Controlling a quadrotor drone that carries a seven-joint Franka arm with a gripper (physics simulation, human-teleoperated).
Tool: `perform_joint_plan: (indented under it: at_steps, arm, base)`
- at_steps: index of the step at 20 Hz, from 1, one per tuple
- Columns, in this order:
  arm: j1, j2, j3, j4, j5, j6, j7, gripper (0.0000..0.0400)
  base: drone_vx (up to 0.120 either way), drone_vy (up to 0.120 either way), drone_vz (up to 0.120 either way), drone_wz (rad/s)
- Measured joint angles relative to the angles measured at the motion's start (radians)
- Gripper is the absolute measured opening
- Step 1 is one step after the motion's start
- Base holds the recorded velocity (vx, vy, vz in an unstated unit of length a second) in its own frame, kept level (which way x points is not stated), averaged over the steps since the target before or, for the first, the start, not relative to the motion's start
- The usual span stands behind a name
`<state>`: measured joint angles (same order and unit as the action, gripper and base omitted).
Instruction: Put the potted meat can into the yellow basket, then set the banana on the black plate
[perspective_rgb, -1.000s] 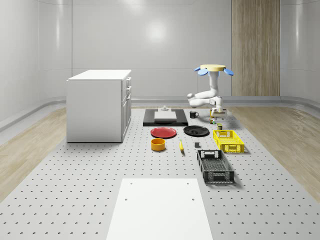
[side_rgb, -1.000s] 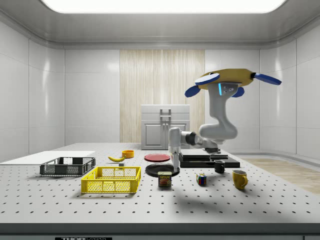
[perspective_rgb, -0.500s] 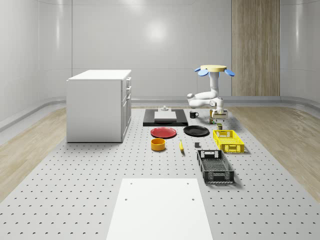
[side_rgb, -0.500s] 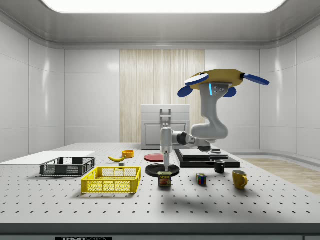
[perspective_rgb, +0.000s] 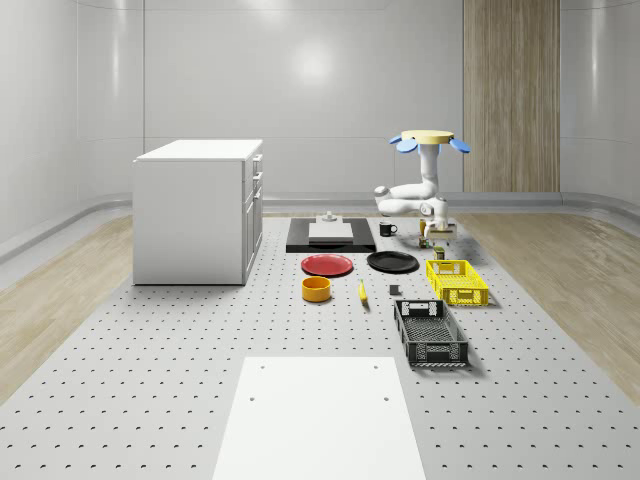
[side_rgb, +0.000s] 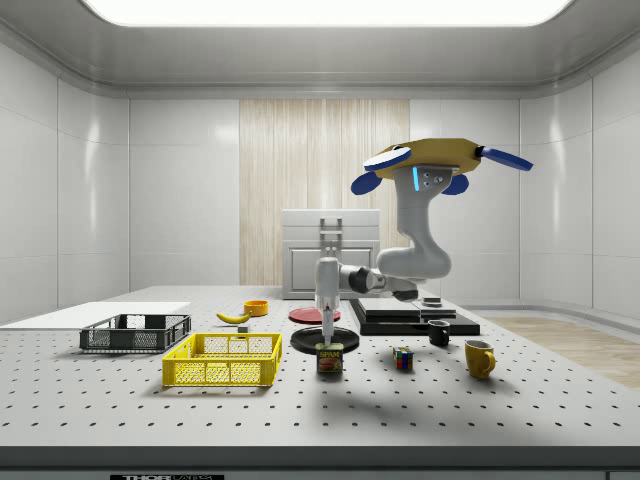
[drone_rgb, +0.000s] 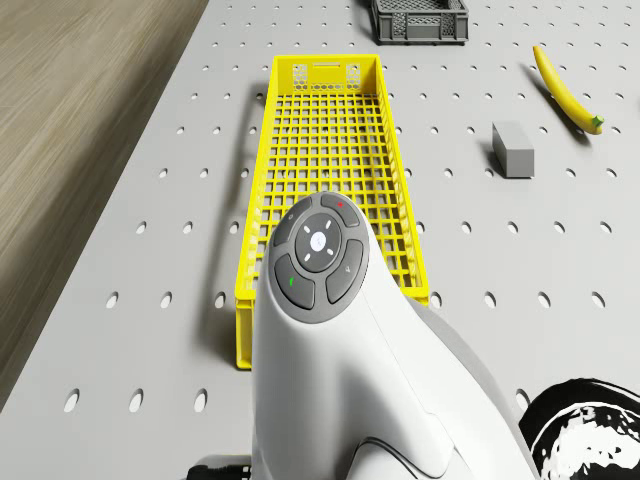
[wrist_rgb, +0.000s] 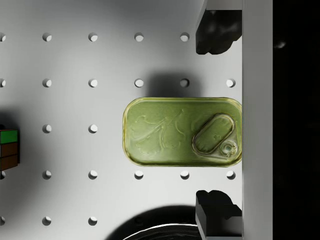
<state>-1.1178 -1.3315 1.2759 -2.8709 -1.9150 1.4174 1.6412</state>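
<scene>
Drone (side_rgb: 437, 160) hovering over perforated grey table (perspective_rgb: 150, 340), white-walled room, fingers (wrist_rgb: 216, 30) spread astride potted meat can (wrist_rgb: 182, 131)

Bright, even overhead light; soft shadows below

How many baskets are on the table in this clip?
2. The yellow basket sits near the black plate, beside the meat can. The dark basket lies past it, toward the white sheet. None seem hidden.

The drone (side_rgb: 432, 158) had a flat yellow body with blue rotor blades and a lit cyan strip; its arm (side_rgb: 415, 250) was glossy white with grey joints; a round grey button pad (drone_rgb: 318, 255) carried small red and green marks.
</scene>
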Motion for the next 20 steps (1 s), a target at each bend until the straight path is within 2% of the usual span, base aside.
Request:
perform_joint_plan:
  at_steps: [7,20]
  arm:
    - [-0.005,-0.029,-0.076,0.020,-0.066,0.055,-0.005,0.0400]
    - [-0.001,-0.058,-0.120,0.038,-0.101,0.102,-0.019,0.0400]
  base:
    - [0.000,0.000,0.000,0.000]
    - [0.000,0.000,0.000,0.000]
